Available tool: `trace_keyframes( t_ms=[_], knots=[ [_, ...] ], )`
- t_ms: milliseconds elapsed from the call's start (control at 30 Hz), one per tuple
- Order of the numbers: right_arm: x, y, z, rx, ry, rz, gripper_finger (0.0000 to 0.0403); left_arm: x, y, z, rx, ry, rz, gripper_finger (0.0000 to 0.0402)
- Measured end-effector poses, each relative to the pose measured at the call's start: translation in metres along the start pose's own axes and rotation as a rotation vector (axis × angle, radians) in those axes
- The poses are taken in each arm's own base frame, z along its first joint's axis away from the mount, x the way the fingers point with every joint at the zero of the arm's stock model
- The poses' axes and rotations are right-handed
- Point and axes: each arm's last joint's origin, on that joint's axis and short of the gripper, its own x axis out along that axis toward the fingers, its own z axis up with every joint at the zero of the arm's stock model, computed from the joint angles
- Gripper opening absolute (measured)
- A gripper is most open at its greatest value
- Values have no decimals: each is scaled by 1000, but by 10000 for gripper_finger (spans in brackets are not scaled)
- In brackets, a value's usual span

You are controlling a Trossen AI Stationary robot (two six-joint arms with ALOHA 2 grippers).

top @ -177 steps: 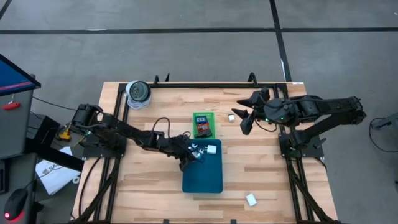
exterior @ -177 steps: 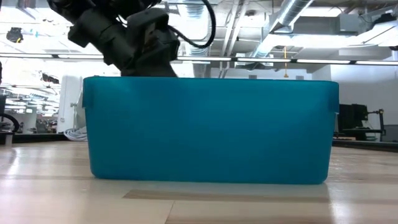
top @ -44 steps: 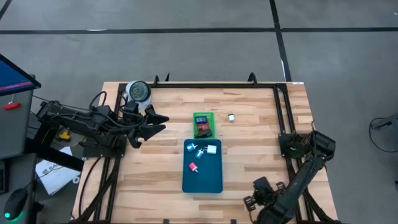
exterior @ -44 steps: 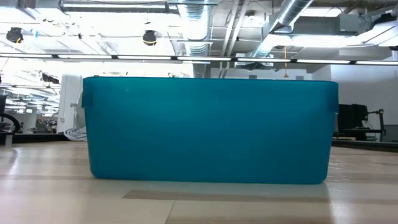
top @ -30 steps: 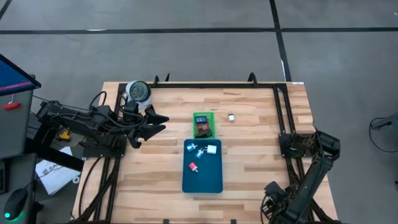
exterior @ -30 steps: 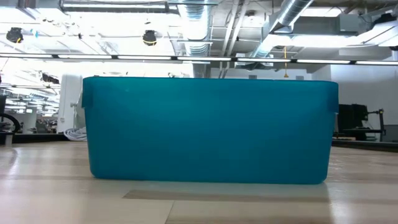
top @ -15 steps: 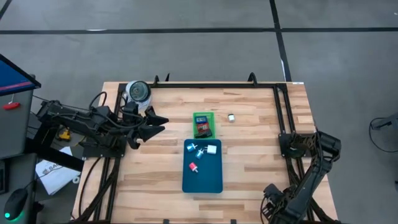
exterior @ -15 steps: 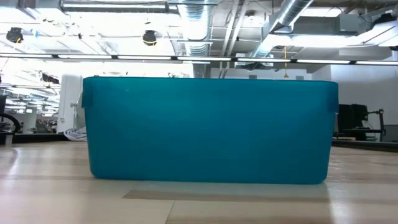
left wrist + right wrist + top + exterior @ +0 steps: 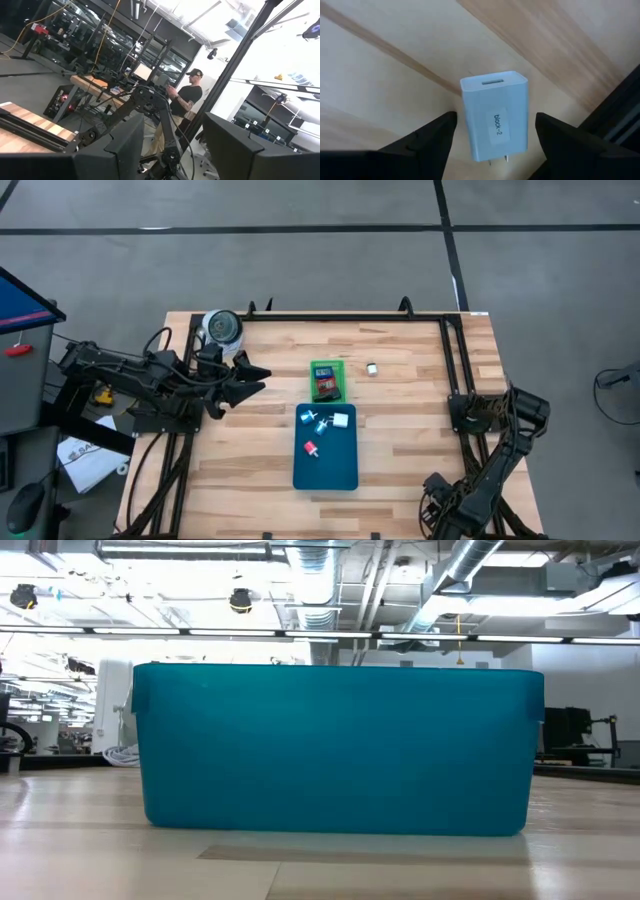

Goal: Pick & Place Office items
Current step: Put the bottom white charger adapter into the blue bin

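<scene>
Well right of the teal tray (image 9: 325,470), at the table's near edge, the right gripper (image 9: 492,131), fingers spread, straddles a white charger (image 9: 496,116); centre squarely before closing. Left gripper (image 9: 252,379) waits, fingers parted.

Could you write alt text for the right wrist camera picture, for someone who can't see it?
A small white plug-in charger block, labelled "block-2", lies on the pale wooden table. The right gripper hangs open over it, one dark finger on each side.

teal tray (image 9: 328,467): 1 | green tray (image 9: 326,370): 1 | white charger block (image 9: 496,115) under right gripper: 1 | arms: 2
</scene>
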Motion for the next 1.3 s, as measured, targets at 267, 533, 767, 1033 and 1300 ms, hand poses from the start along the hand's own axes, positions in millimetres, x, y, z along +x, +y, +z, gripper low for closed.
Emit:
trace_keyframes(
  t_ms=[267,533,767,1033,1300],
  knots=[
    [-1,3,5,9,-9,19,194,0,0,0,0,0,0,199],
    [-9,12,13,7,-60,53,150,0,0,0,0,1,1,199],
    [-32,32,44,-2,-191,120,151,0,0,0,1,2,1,199],
    [-69,54,91,-14,-352,186,154,0,0,0,1,2,1,199],
    [-122,64,139,-63,-505,211,155,0,0,-1,10,10,-7,199]
  ],
)
